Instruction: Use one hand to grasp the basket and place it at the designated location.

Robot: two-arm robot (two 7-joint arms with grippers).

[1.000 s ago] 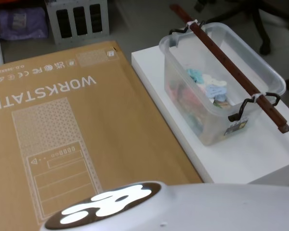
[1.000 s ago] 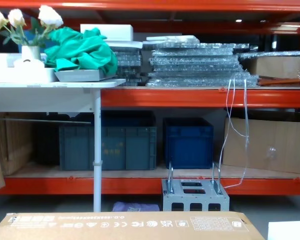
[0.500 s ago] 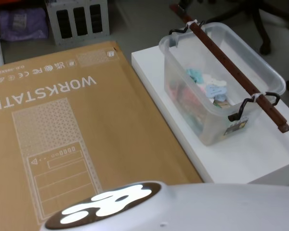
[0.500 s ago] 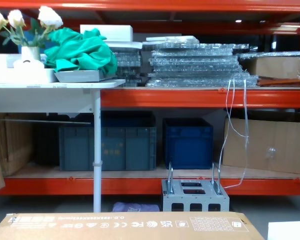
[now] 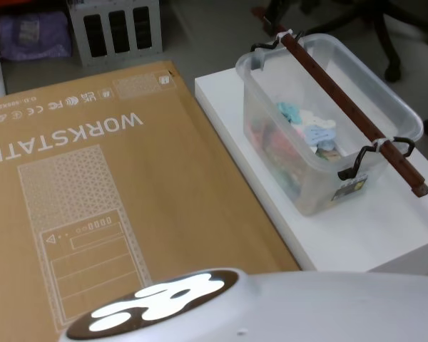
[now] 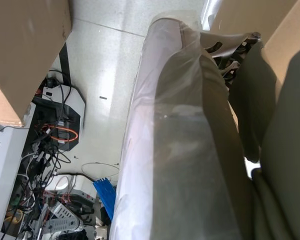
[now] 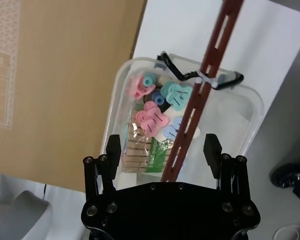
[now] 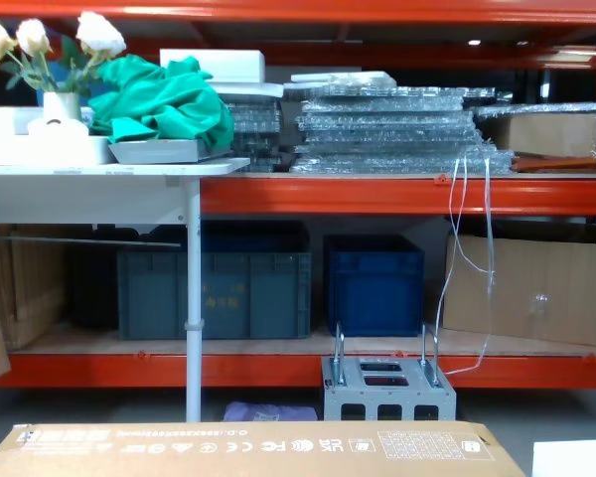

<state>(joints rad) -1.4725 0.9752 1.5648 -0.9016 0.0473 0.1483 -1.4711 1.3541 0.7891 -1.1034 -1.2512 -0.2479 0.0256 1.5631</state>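
head view: basket waiting on white platform, right gripper not in view

sits on the white platform [image 5: 357,235], to the right of a large cardboard box [image 5: 93,206] printed "workstation": the clear plastic basket [image 5: 299,167], upright. spans the tub's rim end to end, tied with white zip ties to black wire hooks: a reddish-brown wooden bar handle [image 5: 342,100]. holds pastel clothespins [image 5: 310,132] in pink, blue and teal.

seen from the right wrist: right gripper [image 7: 162,146] hanging above the basket, fingers [image 7: 113,146] spread wide, one on each side of the bar, touching nothing.

left wrist: looks past a plastic-wrapped arm segment [image 6: 180,150] at floor and cables; cannot tell the left gripper's state.

chest view: orange shelving with dark blue crates [image 8: 372,283] and a small grey metal box [image 8: 387,388] on the floor.
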